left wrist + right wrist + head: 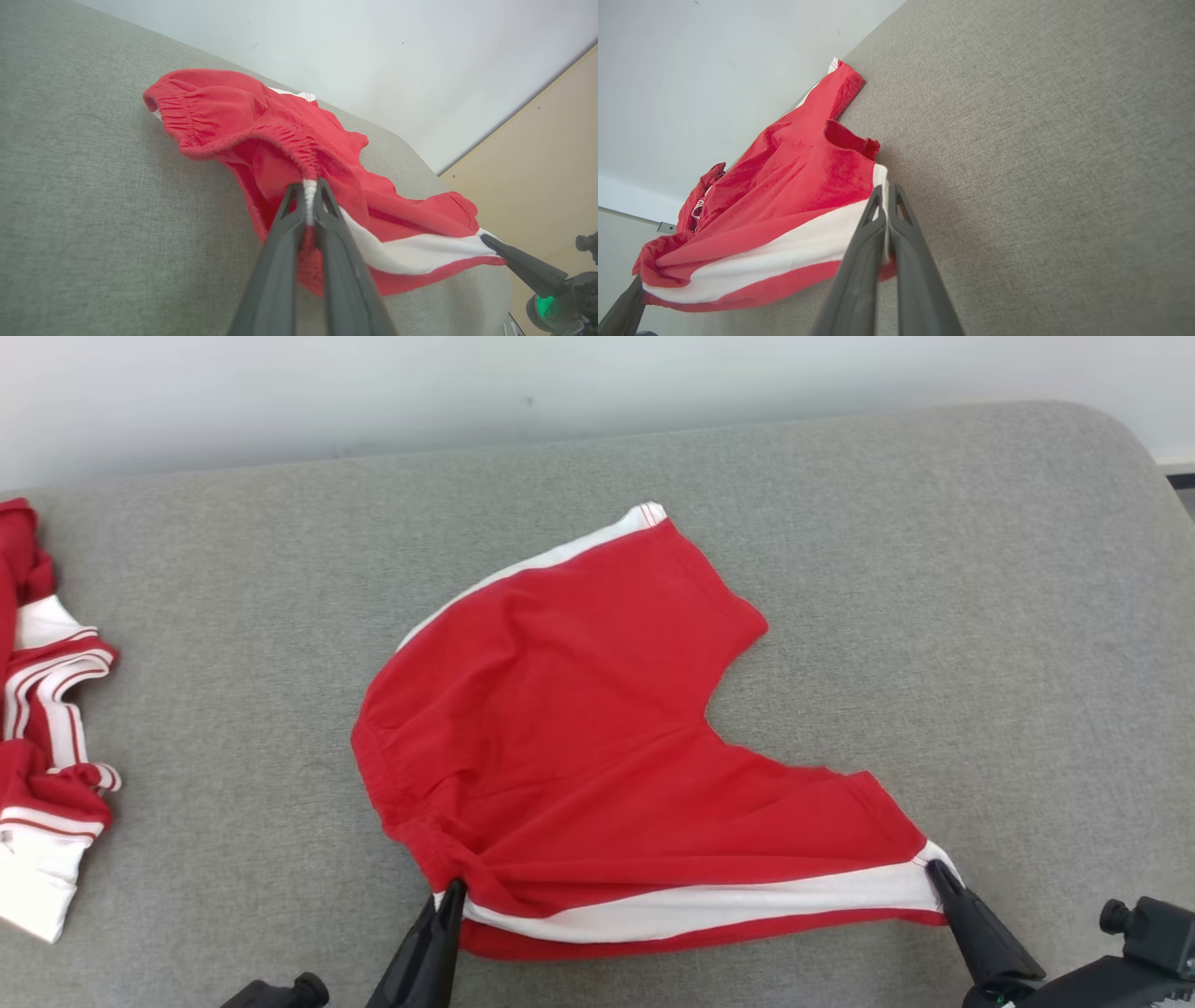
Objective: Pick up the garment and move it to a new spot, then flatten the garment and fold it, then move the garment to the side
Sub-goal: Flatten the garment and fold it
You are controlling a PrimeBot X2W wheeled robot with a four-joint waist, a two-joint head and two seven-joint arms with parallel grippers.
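The garment (579, 728), red shorts with a white side stripe, lay spread near the middle of the grey padded surface (934, 569), its near edge stretched between both grippers. The left gripper (454, 891) had its jaws closed on the waistband end of the stripe, and the right gripper (936, 873) had its jaws pinched on the leg hem. Another red-and-white cloth (47, 728) lay crumpled well apart at the far left.

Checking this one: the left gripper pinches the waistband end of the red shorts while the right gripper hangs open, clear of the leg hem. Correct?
Not quite. The right gripper is shut on the leg hem of the red shorts, as the right wrist view shows. The left gripper does pinch the waistband end.
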